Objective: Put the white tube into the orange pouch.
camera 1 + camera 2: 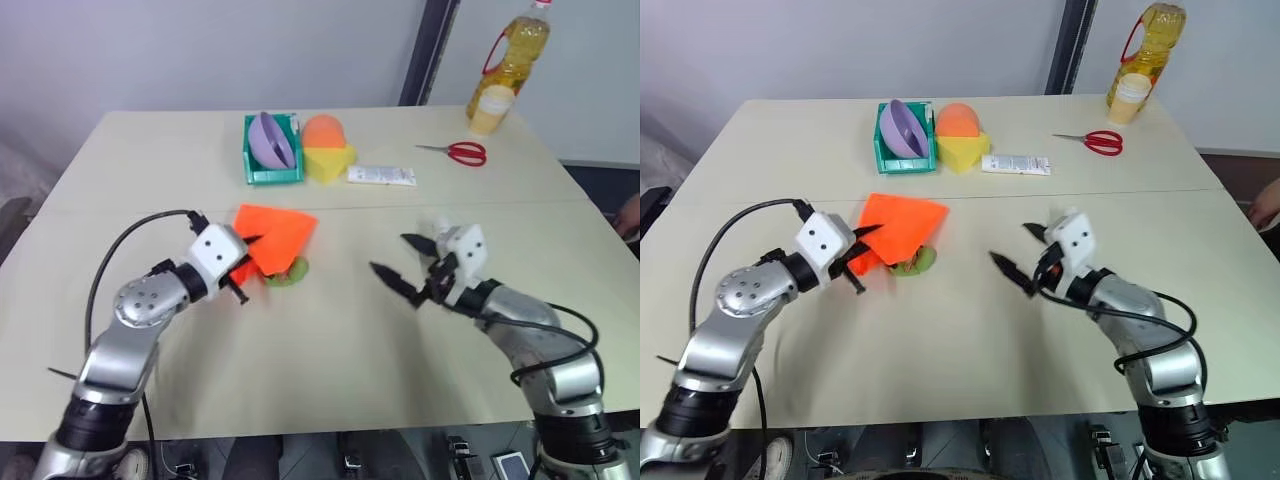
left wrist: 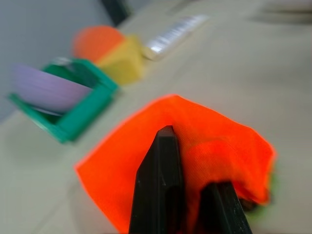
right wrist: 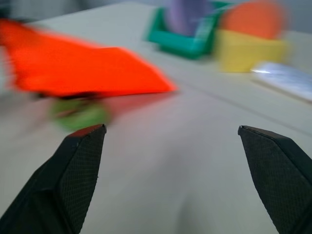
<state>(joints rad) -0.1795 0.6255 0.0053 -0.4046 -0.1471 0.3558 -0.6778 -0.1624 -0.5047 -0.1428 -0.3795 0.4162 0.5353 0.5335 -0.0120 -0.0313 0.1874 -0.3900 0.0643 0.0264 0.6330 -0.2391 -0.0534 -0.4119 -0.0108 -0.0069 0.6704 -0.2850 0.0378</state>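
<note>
Up close, left gripper [image 2: 187,195] pinches orange pouch [image 2: 204,141] — right gripper [image 1: 407,262] agape.

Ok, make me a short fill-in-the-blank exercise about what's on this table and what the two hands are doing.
1. The left hand is shut on the bright ____ fabric pouch.
2. The right hand hangs over bare table with its fingers ____.
3. The lilac bowl sits in a ____ plastic bin.
4. The red-handled scissors lie near the bottle of yellow ____.

Missing words: orange; open; green; oil
</note>
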